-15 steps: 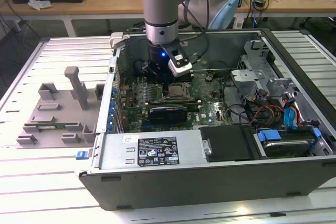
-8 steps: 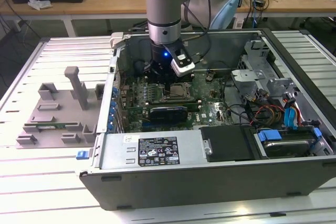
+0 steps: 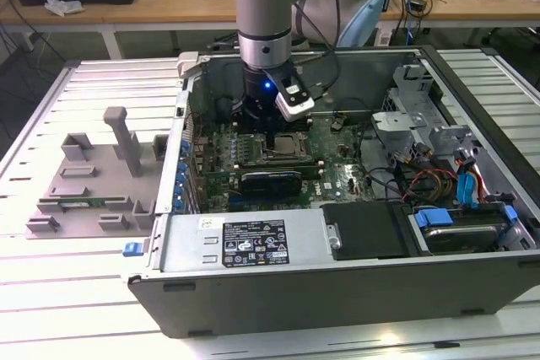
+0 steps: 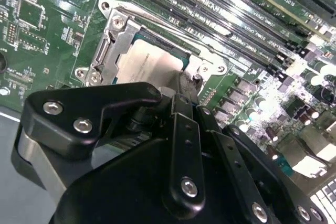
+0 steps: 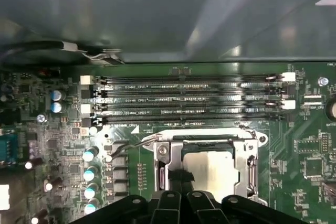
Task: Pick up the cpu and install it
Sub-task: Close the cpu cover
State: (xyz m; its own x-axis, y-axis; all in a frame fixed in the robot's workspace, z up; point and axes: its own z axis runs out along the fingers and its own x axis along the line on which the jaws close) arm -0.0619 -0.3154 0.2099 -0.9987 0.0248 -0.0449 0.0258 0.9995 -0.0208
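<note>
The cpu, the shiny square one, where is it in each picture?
Exterior view: the cpu sits in the middle of the motherboard, inside the metal frame.
First wrist view: the cpu lies inside that frame, next to the memory slots.
Second wrist view: the same, inside the frame.
Shared landmark: the metal frame.

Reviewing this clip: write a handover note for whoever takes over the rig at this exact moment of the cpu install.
End effector: low over the motherboard socket inside the open computer case. Grip state cannot be told.
Cpu: lies within the socket's metal frame, silver top up, seen in both wrist views.
Done: the cpu has reached the socket.
Left: these views do not settle whether it is fully seated or released, so check both.
</note>
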